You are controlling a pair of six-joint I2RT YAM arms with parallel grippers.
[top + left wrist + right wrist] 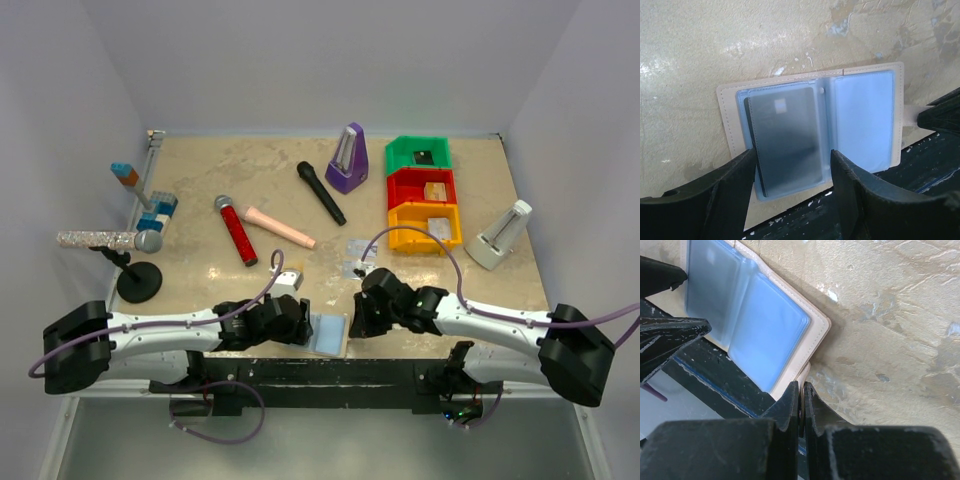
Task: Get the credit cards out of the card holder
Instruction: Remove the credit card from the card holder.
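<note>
The card holder (328,333) lies open at the table's front edge, light blue sleeves up, tan border round them (725,115). A dark grey credit card (785,140) sits in its left sleeve; the right sleeve (862,120) looks blank. My left gripper (793,152) is open, its fingers straddling the near end of that left sleeve without pinching it. My right gripper (801,385) is shut on the holder's tan snap tab (806,371) at the holder's right side (770,335). Pale silver cards (360,247) lie loose on the table farther back.
Behind are a red microphone (236,229), a pink cylinder (280,226), a black microphone (320,192) and a purple metronome (347,158). Green, red and orange bins (425,225) stand back right beside a white stand (500,235). A silver microphone on a stand (110,240) is left.
</note>
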